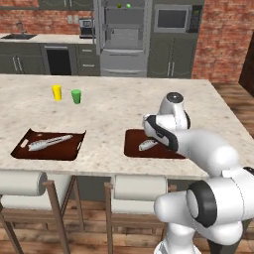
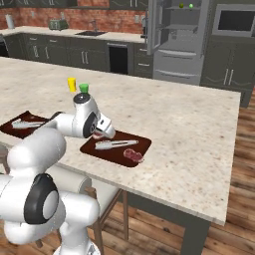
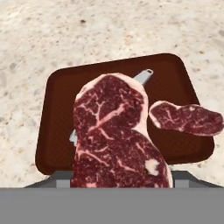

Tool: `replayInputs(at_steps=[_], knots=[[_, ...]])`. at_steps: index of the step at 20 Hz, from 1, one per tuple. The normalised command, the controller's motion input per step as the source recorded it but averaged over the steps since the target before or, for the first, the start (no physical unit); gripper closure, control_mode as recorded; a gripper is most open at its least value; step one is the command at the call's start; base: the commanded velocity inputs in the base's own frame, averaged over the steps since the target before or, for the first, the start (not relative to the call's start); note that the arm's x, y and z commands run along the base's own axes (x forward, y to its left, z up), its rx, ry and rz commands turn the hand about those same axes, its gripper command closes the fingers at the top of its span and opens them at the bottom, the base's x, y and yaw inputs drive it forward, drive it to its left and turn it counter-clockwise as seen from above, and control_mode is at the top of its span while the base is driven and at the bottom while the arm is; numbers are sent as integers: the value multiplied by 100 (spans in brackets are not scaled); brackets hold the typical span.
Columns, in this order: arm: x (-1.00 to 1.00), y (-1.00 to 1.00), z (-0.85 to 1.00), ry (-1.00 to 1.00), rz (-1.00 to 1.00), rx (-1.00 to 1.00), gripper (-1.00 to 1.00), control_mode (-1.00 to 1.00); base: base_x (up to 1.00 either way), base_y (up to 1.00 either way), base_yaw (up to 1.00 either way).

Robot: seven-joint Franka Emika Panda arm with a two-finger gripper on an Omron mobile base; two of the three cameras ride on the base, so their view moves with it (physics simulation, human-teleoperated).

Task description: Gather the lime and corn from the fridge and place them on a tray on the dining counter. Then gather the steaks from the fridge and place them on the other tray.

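One steak (image 3: pixel 186 118) already lies on the brown tray (image 3: pixel 57 109), while the gripper (image 3: pixel 120 186) holds the second steak (image 3: pixel 116 135) above that tray, unreleased.

In my hand view a large steak (image 3: pixel 116 135) fills the centre and bottom. Behind it lies a dark red tray (image 3: pixel 177 78) on the speckled counter (image 3: pixel 109 30). A smaller steak (image 3: pixel 186 118) rests on the tray at the right, and a silver utensil (image 3: pixel 143 76) shows above the large steak.

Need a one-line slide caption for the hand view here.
Large steak held in the gripper above the dark red tray on the dining counter, a smaller steak and a silver utensil already on it.
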Motion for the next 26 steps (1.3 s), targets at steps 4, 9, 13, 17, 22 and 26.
replayInputs(at_steps=[4,9,13,17,22,26], knots=[[26,0,-30,1,0,0,100,-100,0,0,0],[27,0,-30,1,0,0,100,-100,0,0,0],[31,0,-29,2,0,0,100,-100,0,0,0],[28,0,-28,1,0,0,100,-100,0,0,0],[26,0,-34,1,0,0,100,-100,0,0,0],[24,0,-33,1,0,0,100,-100,0,0,0]])
